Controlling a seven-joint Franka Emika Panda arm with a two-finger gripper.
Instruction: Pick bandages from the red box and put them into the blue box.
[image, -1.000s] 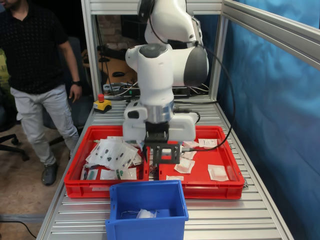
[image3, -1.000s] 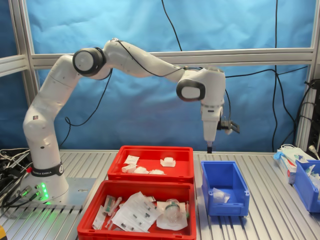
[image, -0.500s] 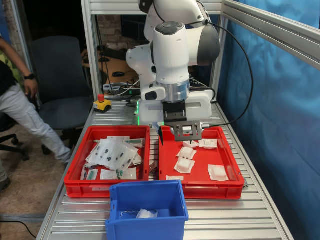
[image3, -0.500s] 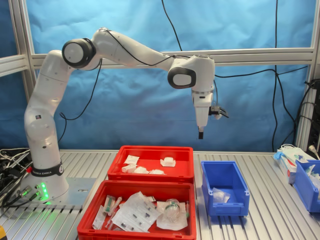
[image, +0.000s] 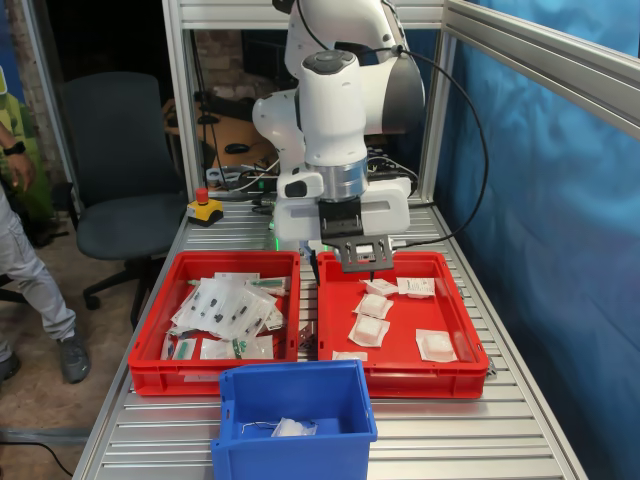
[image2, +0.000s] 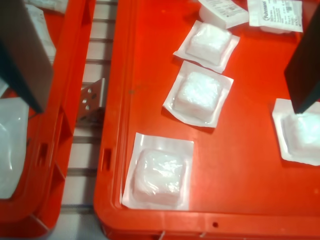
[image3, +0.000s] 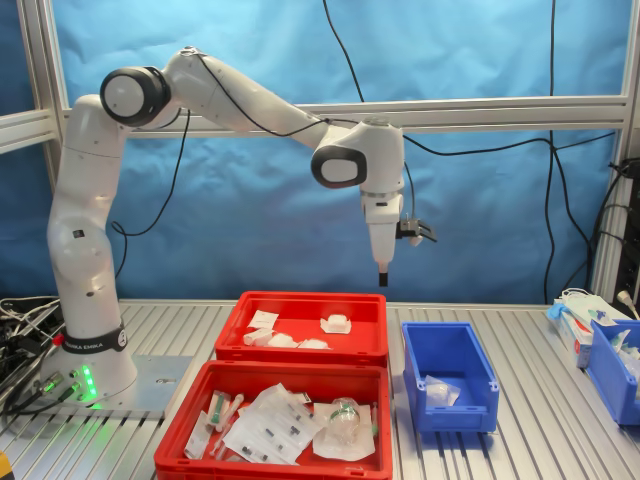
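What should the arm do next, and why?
Probably descend toward a bandage in the red box: the gripper hangs open and empty above it, and the blue box already holds one packet.

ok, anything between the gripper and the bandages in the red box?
Nothing visible. The gripper hangs open above the red box, holding nothing. In the wrist view the bandages lie uncovered on the box floor, with only air below the fingers.

The first exterior view faces the arm from the counter (image: 450, 440) end; the second exterior view looks side-on; the wrist view looks closely down; all share the red box (image: 440, 370).
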